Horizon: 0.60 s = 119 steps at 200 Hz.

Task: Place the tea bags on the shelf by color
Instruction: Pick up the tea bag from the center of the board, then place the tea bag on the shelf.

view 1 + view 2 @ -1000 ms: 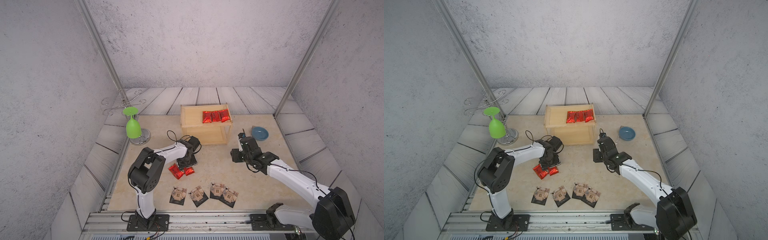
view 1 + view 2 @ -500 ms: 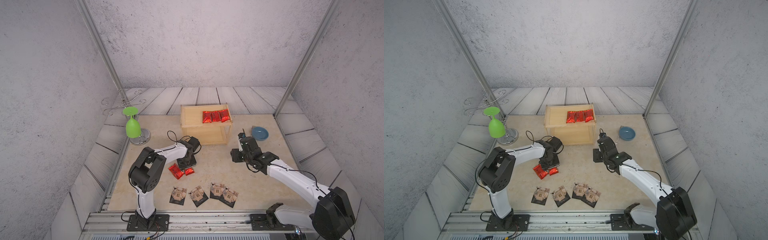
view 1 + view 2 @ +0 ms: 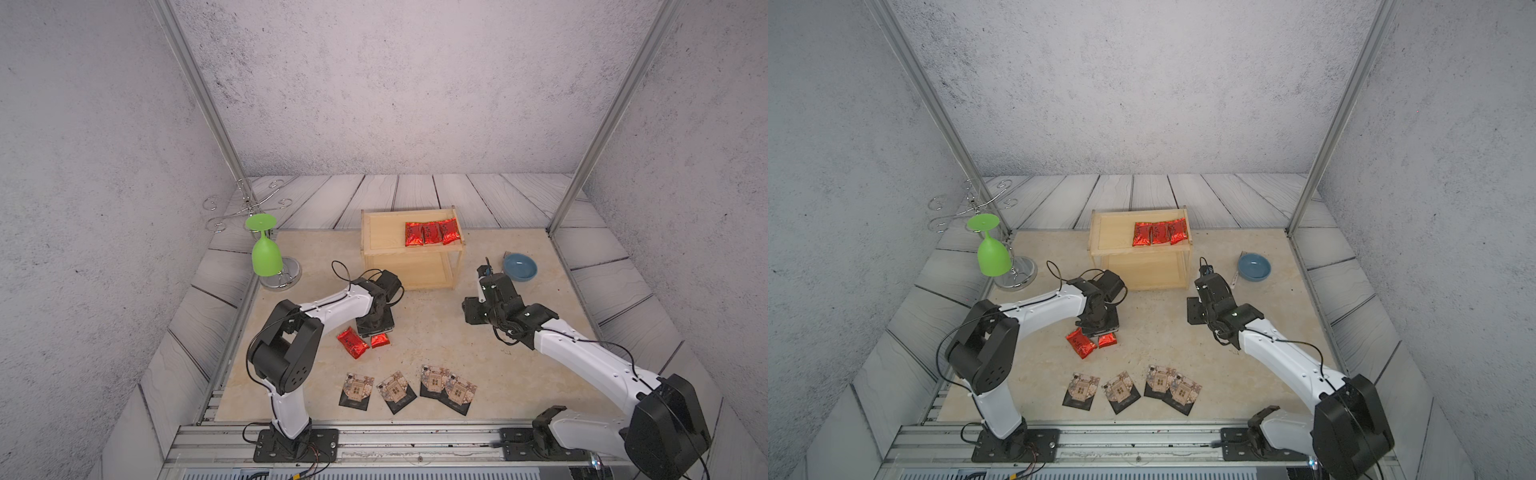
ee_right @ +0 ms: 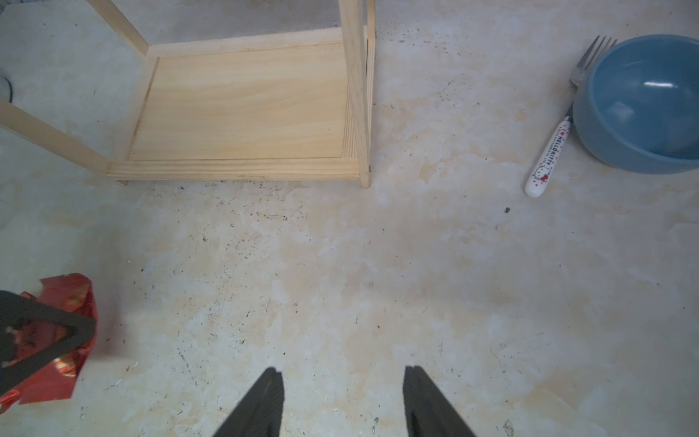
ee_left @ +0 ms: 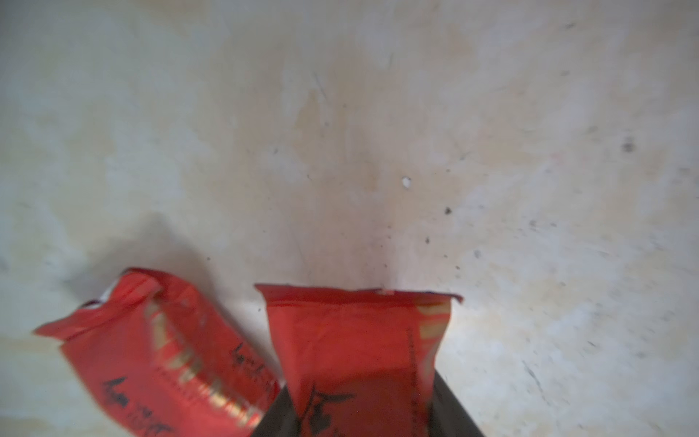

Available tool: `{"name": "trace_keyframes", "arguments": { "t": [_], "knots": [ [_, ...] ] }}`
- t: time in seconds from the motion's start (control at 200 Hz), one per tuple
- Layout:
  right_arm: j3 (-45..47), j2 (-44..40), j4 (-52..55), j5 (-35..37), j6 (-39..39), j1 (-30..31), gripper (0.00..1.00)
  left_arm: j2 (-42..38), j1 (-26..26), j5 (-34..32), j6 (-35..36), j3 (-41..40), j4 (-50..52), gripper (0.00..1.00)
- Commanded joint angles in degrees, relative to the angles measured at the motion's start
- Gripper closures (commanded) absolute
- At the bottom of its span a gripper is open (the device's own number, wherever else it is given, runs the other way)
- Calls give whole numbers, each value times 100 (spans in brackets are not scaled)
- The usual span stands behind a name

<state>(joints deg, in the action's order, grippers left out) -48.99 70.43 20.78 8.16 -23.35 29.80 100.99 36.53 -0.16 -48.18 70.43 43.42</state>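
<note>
While the right pincer (image 4: 342,372) is hanging over bare tabletop (image 3: 436,332) with its two dark fingers (image 4: 264,401) spread and nothing between them, the left pincer (image 3: 376,331) is pinching a red sachet (image 5: 355,340) down at the surface. In the left wrist view its fingers are pressing against both long sides of this sachet, whose sealed end is sticking out past the tips. Whether the sachet is lifting clear of the table I cannot tell.

A second red sachet (image 3: 352,343) is lying flat just beside the left pincer, angled away from the pinched one. Four black packets (image 3: 395,390) are lying in a row behind the left pincer, toward the robot's base, and the two farthest from it are overlapping.

Ahead of the left pincer and well apart from it, the shelf (image 3: 380,237) is standing with three red sachets (image 3: 432,232) sitting side by side on its upper board, crowded toward the end nearer the right pincer. The lower board (image 4: 242,102) is lying directly ahead of the right pincer's tips. Off to the outer side of the right pincer, a blue bowl (image 4: 643,106) is sitting with a fork (image 4: 546,155) lying just beside it.
</note>
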Motion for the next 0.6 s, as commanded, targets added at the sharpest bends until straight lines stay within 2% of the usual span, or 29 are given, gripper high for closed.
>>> {"name": "trace_keyframes", "arguments": {
  "t": [0.0,0.16,0.26,0.59],
  "knots": [
    [50,-207,49,219,61,-22,44,-637,19,-233,716,405,332,54],
    [91,-284,-2,273,51,-19,44,-1096,0,-532,1262,958,500,57],
    [80,-308,4,243,49,-22,44,-1102,-77,-537,1533,1618,637,56],
    [92,-369,-4,124,7,-25,44,285,-431,-448,2318,4251,1042,55]
  ]
}}
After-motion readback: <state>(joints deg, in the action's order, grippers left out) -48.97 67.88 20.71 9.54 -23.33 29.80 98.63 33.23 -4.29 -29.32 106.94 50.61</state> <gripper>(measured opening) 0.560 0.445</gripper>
